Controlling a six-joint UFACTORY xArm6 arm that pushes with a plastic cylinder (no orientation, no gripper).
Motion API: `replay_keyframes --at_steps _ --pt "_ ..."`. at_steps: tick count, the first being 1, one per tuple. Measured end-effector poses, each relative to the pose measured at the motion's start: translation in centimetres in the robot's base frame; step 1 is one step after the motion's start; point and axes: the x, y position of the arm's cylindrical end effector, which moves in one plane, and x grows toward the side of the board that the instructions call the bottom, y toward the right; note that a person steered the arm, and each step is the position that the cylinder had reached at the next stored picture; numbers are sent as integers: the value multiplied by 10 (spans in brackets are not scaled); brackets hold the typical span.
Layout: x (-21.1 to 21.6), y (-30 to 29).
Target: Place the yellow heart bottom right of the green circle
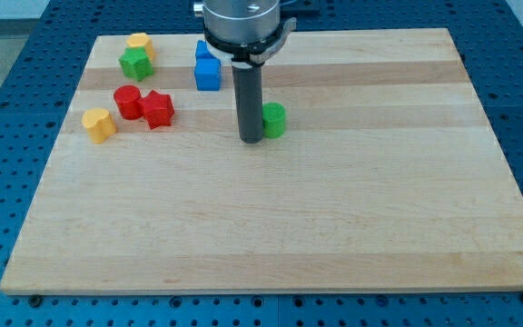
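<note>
The yellow heart (pixel 99 124) lies near the board's left edge. The green circle (pixel 275 119) stands near the board's middle, toward the view's top. My tip (pixel 251 141) rests on the board right beside the green circle, on its left, touching or nearly touching it. The rod hides part of the circle's left side. The yellow heart is far to the left of my tip.
A red circle (pixel 127 101) and a red star (pixel 159 109) sit just right of the yellow heart. A green star (pixel 135 64) and another yellow block (pixel 139 43) are at top left. Two blue blocks (pixel 207 73) (pixel 202 50) stand left of the rod. The wooden board (pixel 334 236) lies on a blue pegboard.
</note>
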Motion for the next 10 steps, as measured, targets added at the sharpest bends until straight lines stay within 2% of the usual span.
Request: replay_keyframes --at_steps 1,2,4,5,6,7,10 --pt "26 -41" --pt "35 -107" --pt "34 -224" --pt "13 -244" --pt "-19 -244" --pt "-33 -235" --pt "-30 -120"
